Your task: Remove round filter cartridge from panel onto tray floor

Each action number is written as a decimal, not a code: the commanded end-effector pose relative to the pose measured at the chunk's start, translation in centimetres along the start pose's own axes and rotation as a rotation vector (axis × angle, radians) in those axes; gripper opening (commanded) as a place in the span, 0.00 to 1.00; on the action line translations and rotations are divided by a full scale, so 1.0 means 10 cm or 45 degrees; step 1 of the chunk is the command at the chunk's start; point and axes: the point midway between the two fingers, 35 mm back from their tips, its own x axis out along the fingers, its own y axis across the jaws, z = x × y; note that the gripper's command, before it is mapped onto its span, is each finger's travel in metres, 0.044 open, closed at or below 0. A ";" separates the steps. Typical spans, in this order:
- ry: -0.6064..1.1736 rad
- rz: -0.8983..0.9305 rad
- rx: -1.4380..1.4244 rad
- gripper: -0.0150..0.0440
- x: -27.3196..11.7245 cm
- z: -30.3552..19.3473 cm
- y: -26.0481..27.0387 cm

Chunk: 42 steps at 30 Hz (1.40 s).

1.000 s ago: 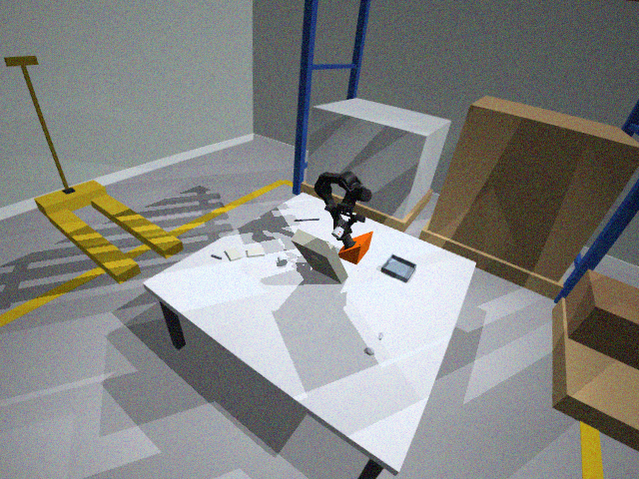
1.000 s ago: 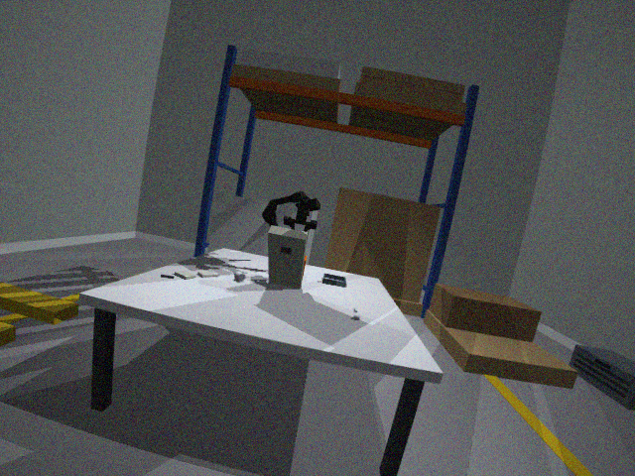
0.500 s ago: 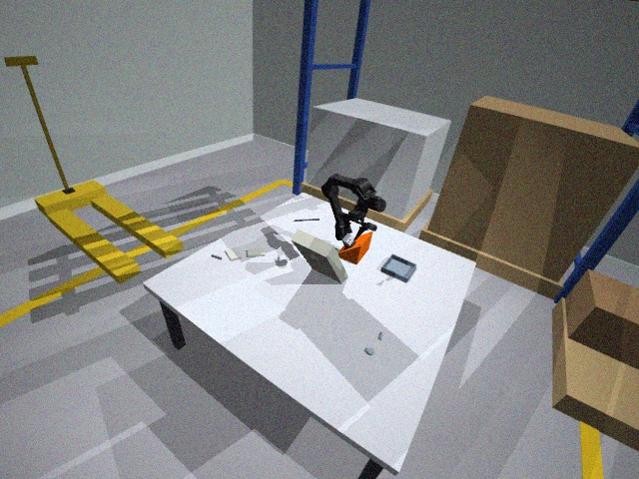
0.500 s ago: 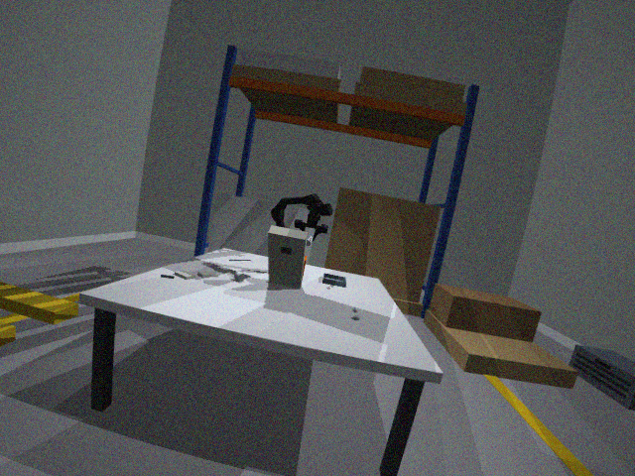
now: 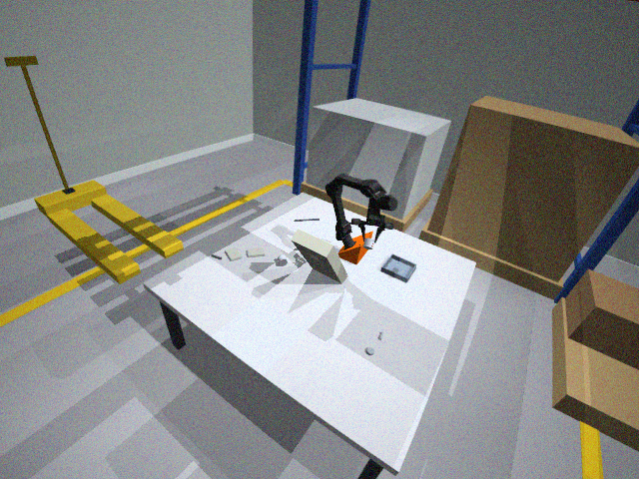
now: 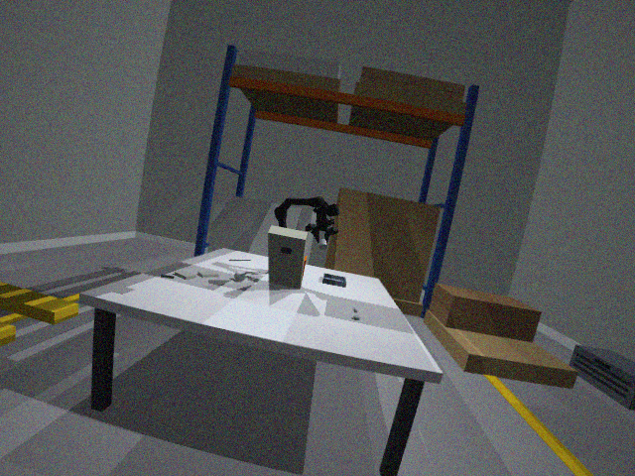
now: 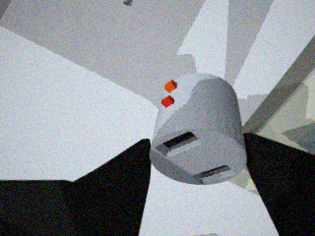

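One white table (image 5: pixel 289 329) (image 6: pixel 246 312), on which the whole task is laid out. One service panel (image 5: pixel 320 257) (image 6: pixel 287 264), upright near the middle, its cartridge already removed. One black arm (image 5: pixel 337 211) (image 6: pixel 297 201), raised at the far side. One tray (image 5: pixel 406 278) (image 6: pixel 334 283), on the table to the right of the panel, not yet filled. One gripper (image 5: pixel 369 238) (image 6: pixel 322 236) (image 7: pixel 196 144), jaws clamped on the sides of the cartridge. One filter cartridge (image 5: pixel 369 240) (image 6: pixel 322 242) (image 7: pixel 204 115), held aloft between panel and tray, two slots and two small coloured marks shown. Extraction is judged complete, and carrying seemingly under way. Still to be done: the cartridge is to be brought over the tray, lowered and settled on its floor, then released, and the arm withdrawn until nothing is touched.
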 end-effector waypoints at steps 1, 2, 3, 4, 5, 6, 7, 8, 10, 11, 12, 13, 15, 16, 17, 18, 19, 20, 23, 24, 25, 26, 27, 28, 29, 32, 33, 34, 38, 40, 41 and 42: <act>0.002 0.095 -0.176 0.25 0.01 -0.05 0.28; 0.001 0.122 -0.224 0.25 0.01 -0.07 0.36; -0.002 0.148 -0.272 0.25 0.01 -0.08 0.43; -0.005 0.175 -0.321 0.25 0.00 -0.10 0.50; -0.009 0.200 -0.365 0.25 0.00 -0.11 0.57; -0.013 0.224 -0.409 0.25 0.00 -0.13 0.64; -0.018 0.248 -0.453 0.25 0.00 -0.14 0.70; -0.024 0.272 -0.498 0.25 -0.01 -0.16 0.77; -0.037 0.321 -0.587 0.25 -0.02 -0.19 0.90; -0.045 0.344 -0.632 0.25 -0.02 -0.21 0.96; -0.051 0.362 -0.666 0.25 -0.03 -0.23 1.01; -0.055 0.373 -0.686 0.25 -0.03 -0.24 1.04; -0.056 0.377 -0.693 0.25 -0.03 -0.24 1.05; -0.056 0.377 -0.693 0.25 -0.03 -0.24 1.05; -0.056 0.377 -0.693 0.25 -0.03 -0.24 1.05; -0.057 0.379 -0.697 0.25 -0.03 -0.25 1.06; -0.057 0.386 -0.708 0.25 -0.02 -0.27 1.09; -0.057 0.398 -0.727 0.25 0.00 -0.32 1.13; -0.059 0.439 -0.796 0.25 0.05 -0.48 1.29; -0.059 0.452 -0.819 0.25 0.07 -0.53 1.34; -0.060 0.466 -0.842 0.25 0.08 -0.59 1.39; -0.060 0.479 -0.865 0.25 0.10 -0.64 1.44; -0.060 0.493 -0.888 0.25 0.12 -0.70 1.48; -0.061 0.506 -0.912 0.25 0.14 -0.76 1.52; -0.061 0.519 -0.935 0.25 0.16 -0.82 1.57; -0.061 0.559 -1.005 0.25 0.22 -1.00 1.68; -0.061 0.572 -1.028 0.25 0.24 -1.06 1.71; -0.060 0.585 -1.052 0.25 0.26 -1.12 1.75; -0.059 0.637 -1.146 0.25 0.34 -1.38 1.86; -0.058 0.662 -1.193 0.25 0.38 -1.50 1.91; -0.057 0.675 -1.217 0.25 0.40 -1.57 1.93; -0.056 0.687 -1.241 0.25 0.43 -1.63 1.95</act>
